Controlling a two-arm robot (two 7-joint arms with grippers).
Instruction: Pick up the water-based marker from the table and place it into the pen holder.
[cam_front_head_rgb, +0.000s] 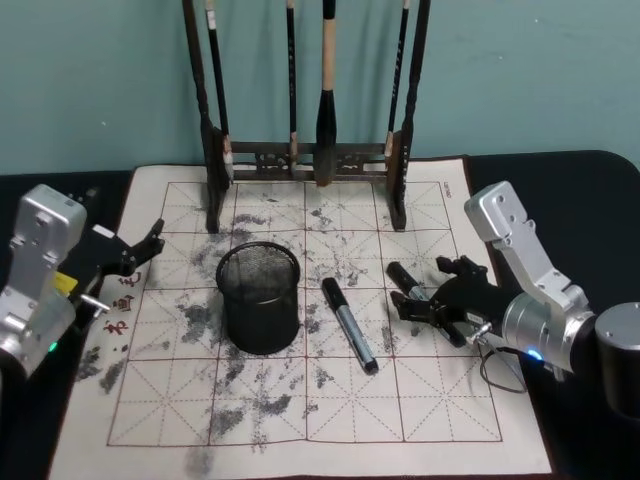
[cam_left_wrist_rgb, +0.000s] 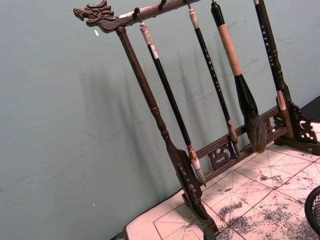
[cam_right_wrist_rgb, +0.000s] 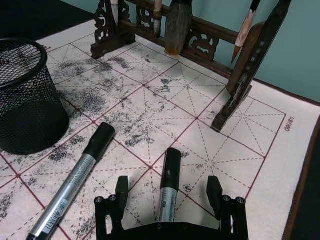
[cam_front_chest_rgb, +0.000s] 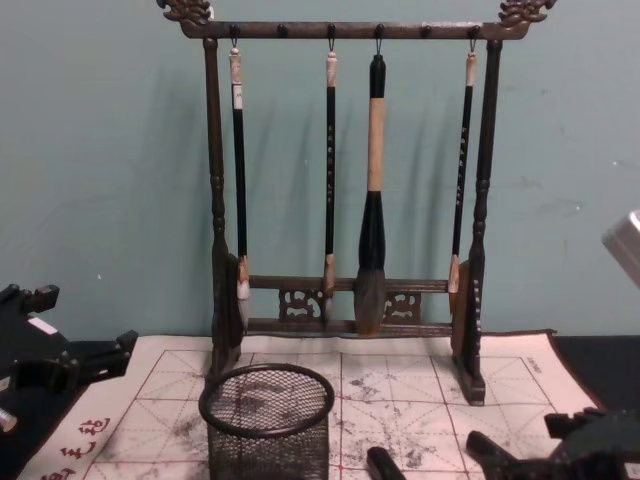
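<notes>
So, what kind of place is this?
Probably a calligraphy practice desk: a wooden rack hung with brushes, an ink-stained gridded practice mat, and a mesh pen holder standing on it.

The black worktop (cam_front_head_rgb: 590, 190) carries a pale felt mat (cam_front_head_rgb: 440, 400) with a red grid and grey ink blotches. On the mat stand the pen holder (cam_front_head_rgb: 259, 322) and a wooden brush rack (cam_front_head_rgb: 300, 156). A marker (cam_front_head_rgb: 350, 327) lies just right of the holder, and a second marker (cam_right_wrist_rgb: 170, 185) lies farther right.

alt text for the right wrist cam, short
The right gripper, open, straddles a black-capped marker lying on the ink-stained grid mat. A second marker lies beside it, nearer the black mesh pen holder; the brush rack stands beyond.
</notes>
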